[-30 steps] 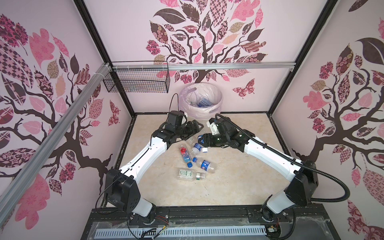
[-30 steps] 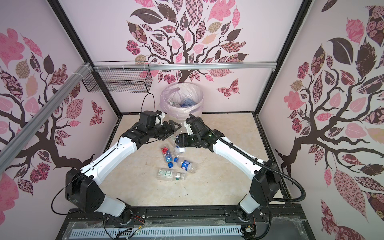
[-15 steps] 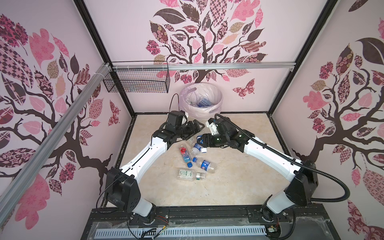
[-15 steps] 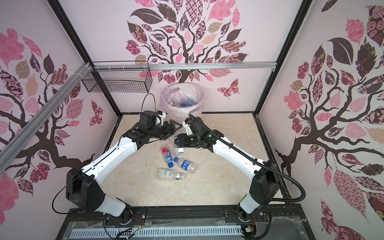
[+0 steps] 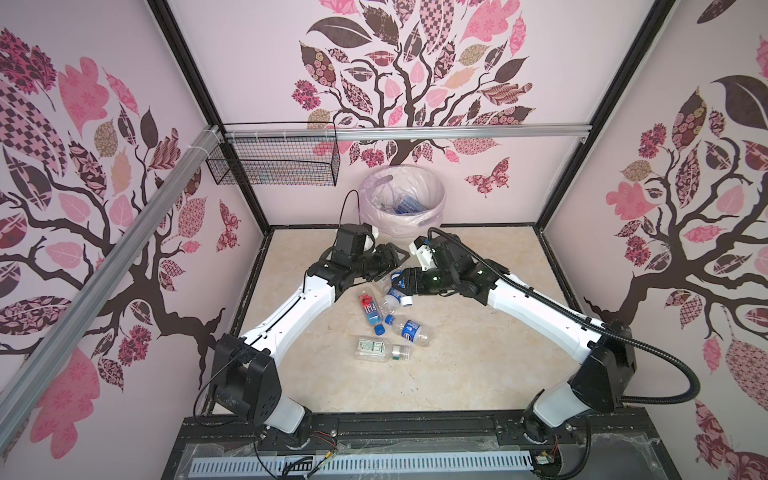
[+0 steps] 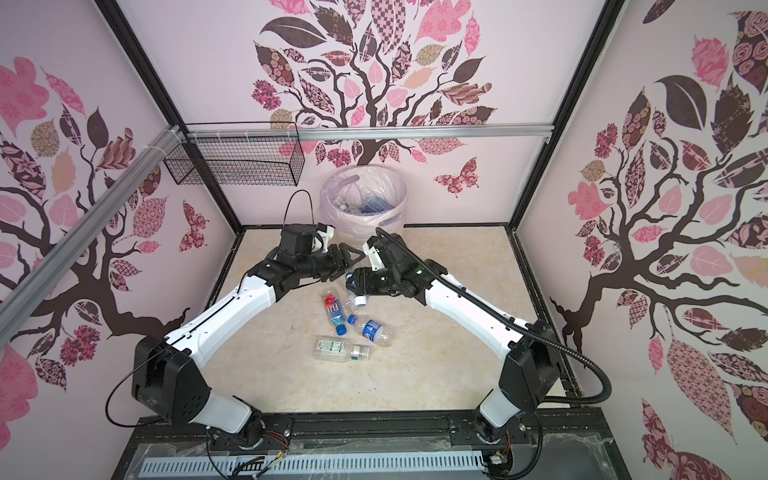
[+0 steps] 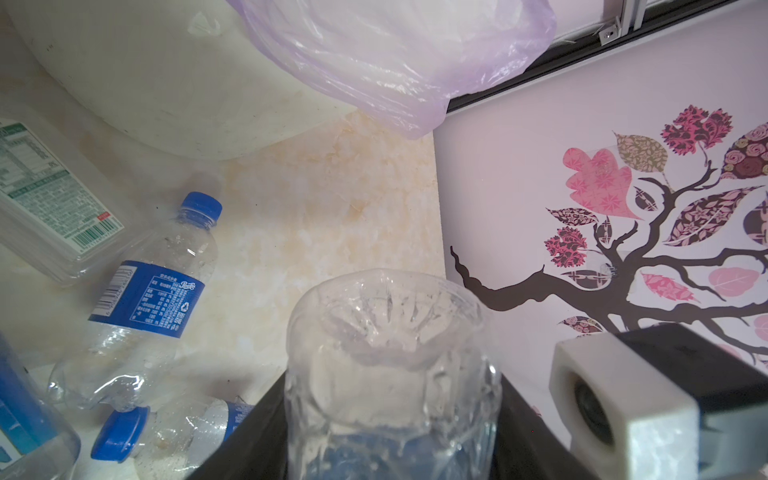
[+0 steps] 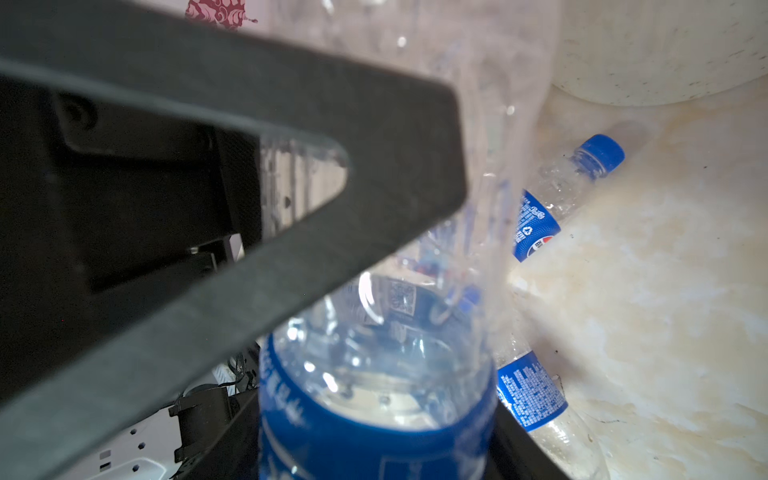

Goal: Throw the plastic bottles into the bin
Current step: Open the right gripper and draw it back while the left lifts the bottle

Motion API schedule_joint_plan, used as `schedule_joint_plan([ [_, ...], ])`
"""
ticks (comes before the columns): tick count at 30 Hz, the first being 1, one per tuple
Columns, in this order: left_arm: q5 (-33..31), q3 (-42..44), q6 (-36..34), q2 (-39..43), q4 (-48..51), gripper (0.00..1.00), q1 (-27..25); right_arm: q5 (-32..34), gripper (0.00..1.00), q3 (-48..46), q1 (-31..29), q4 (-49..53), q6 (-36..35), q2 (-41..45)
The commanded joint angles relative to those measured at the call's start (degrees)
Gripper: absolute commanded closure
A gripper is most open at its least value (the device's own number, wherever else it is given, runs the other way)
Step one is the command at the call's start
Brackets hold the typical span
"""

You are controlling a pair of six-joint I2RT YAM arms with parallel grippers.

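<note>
The bin [image 5: 432, 208] stands at the back wall, lined with a pale pink bag and holding several plastic bottles [image 5: 405, 203]. Just in front of it my two grippers nearly meet. My left gripper [image 7: 392, 399] is closing on a clear plastic bottle [image 7: 386, 332], base pointing away. My right gripper [image 8: 376, 415] is shut on a blue-labelled bottle [image 8: 374, 386] that hangs above the floor [image 5: 397, 296]. Below them lie a red-labelled bottle [image 5: 371, 309], a blue-labelled one [image 5: 411, 330] and a white-labelled one [image 5: 376, 349].
A black wire basket [image 5: 274, 166] hangs on the back-left rail. The bin's cream wall [image 7: 166, 75] is close beside the left gripper. My left gripper's finger [image 8: 291, 124] crosses right in front of the right wrist camera. Patterned walls close in three sides.
The left gripper's jaws have drawn in on the clear bottle. Both arms have hardly shifted, and the bottles on the floor lie as before.
</note>
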State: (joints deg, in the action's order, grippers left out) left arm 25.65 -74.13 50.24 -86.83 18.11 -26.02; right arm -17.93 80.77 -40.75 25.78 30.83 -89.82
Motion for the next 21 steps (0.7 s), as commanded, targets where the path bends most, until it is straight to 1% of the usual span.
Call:
schedule_joint_plan([
  [1, -1.25, 1.66, 0.47, 0.42, 1.12, 0.41, 0.01, -0.27, 0.39, 3.87, -0.24, -2.62, -0.89, 0.86],
  [4, -2.40, 1.28, 0.39, 0.88, 1.43, 0.44, 0.55, 0.97, 0.34, 4.02, -0.29, -1.93, -1.10, 1.30],
  [8, -4.40, -0.82, -0.36, 1.39, 2.95, 0.47, 2.56, 3.66, 0.27, 4.89, -0.17, 0.37, -1.97, 1.87],
  [12, -7.59, -4.84, -1.55, 1.03, 4.89, 0.47, 4.11, 5.59, 0.16, 5.48, -0.27, 1.62, -2.09, 3.00],
  [16, -11.76, -10.73, -2.87, -0.35, 6.35, 0.47, 4.88, 7.57, 0.01, 7.36, -0.16, 3.65, -2.09, 3.77],
  [18, -14.15, -13.85, -3.77, -1.23, 6.74, 0.47, 5.06, 8.52, 0.01, 8.91, -0.14, 5.05, -2.26, 3.62],
  [21, -18.77, -19.07, -5.34, -2.69, 7.05, 0.47, 5.10, 12.62, 0.01, 12.96, -0.13, 8.60, -2.31, 2.76],
])
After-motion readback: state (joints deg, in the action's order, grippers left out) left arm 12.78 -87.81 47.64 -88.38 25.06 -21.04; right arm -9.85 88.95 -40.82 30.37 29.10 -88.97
